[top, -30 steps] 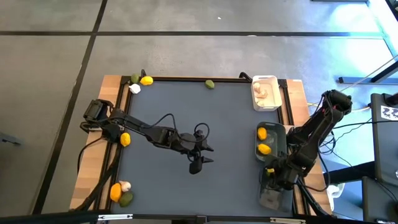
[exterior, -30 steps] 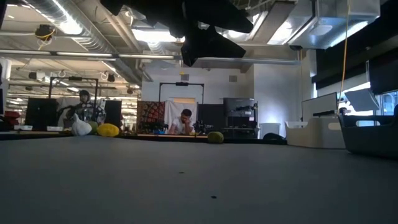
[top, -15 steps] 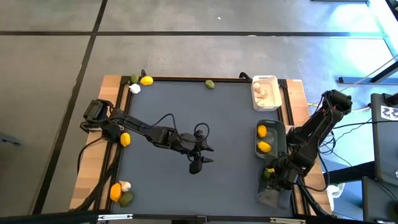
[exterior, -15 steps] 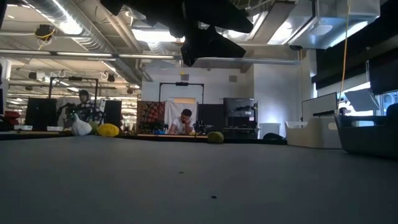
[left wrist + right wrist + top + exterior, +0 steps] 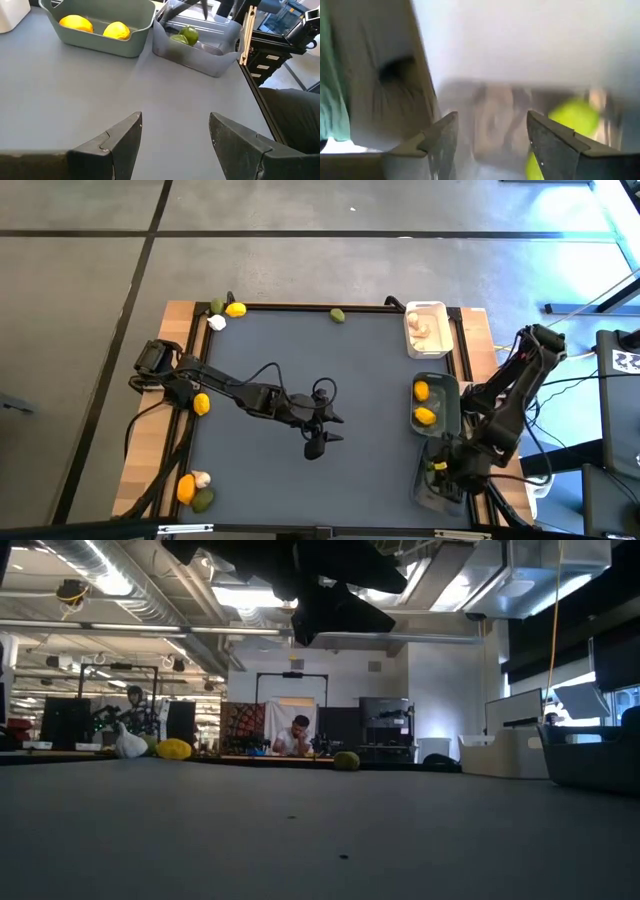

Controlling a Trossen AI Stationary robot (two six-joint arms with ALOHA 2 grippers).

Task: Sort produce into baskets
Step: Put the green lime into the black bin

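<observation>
My left gripper [image 5: 322, 432] hangs open and empty above the middle of the table; it also shows in the left wrist view [image 5: 175, 145]. My right gripper [image 5: 440, 470] is open over the translucent grey basket [image 5: 200, 47], which holds green limes [image 5: 189, 35]; one lime [image 5: 575, 117] shows beyond its fingers. The dark grey-green basket [image 5: 445, 385] holds two lemons [image 5: 75, 22]. The white basket [image 5: 426, 308] holds garlic bulbs [image 5: 424, 330]. Loose pieces lie at the far left: a lime [image 5: 217, 305], a lemon [image 5: 236, 309] and a garlic bulb [image 5: 216, 322].
More loose produce lies on the table: a lime [image 5: 338, 315] at the far edge, a lemon [image 5: 202, 404] at the left edge, and a lemon [image 5: 186, 488], garlic bulb [image 5: 201, 478] and lime [image 5: 203, 500] at the near left corner. People show in the room behind.
My right gripper has risen over the translucent grey basket and gone a little toward the table's near edge.
</observation>
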